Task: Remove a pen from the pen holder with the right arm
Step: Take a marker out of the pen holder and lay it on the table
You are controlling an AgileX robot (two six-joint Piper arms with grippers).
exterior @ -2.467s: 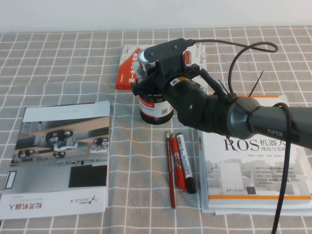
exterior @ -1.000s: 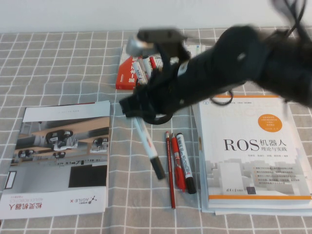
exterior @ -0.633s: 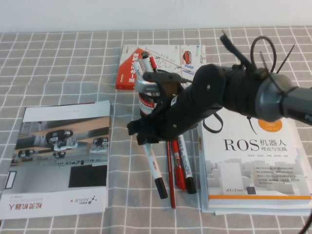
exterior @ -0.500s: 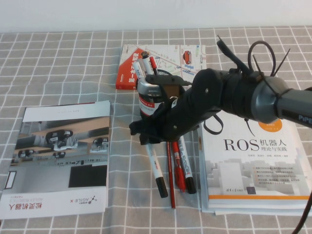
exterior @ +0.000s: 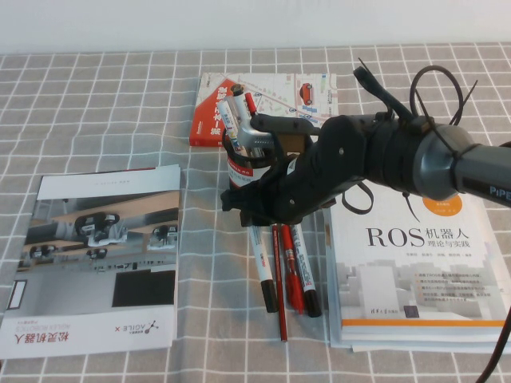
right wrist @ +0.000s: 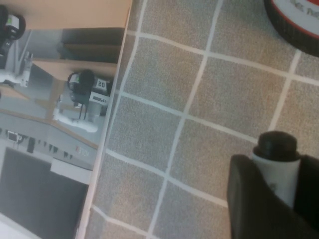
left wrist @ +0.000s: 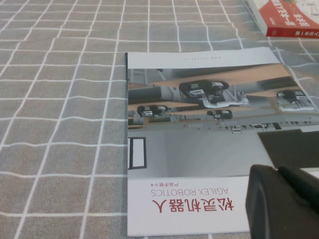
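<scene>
four pens are out of the holder. one is a white marker with a black cap point(exterior: 260, 267), held by the robot. the other three lie side by side on the grey checked desk point(exterior: 120, 104): a thin red pencil point(exterior: 279, 303), a red pen point(exterior: 289, 275) and a black-and-white marker point(exterior: 302, 267). three printed things lie around them: a grey brochure point(exterior: 100, 255) on the left, a red-and-white book point(exterior: 263, 96) at the back and a white ros book point(exterior: 415, 247) on the right.

the right arm reaches in from the right and bends low in front of the holder. the right gripper point(exterior: 246, 211) has its fingers point(right wrist: 256, 199) closed narrowly on the white marker's upper end. the marker slants toward the near edge, its cap just beside the pencil.

the dark round pen holder with a red-and-white label point(exterior: 239, 171) stands upright just behind that gripper. at least two whitish markers point(exterior: 231, 116) and one red one stick out of it.

the left gripper point(left wrist: 286, 199) hangs over the brochure's corner; whether it is open cannot be told.
</scene>
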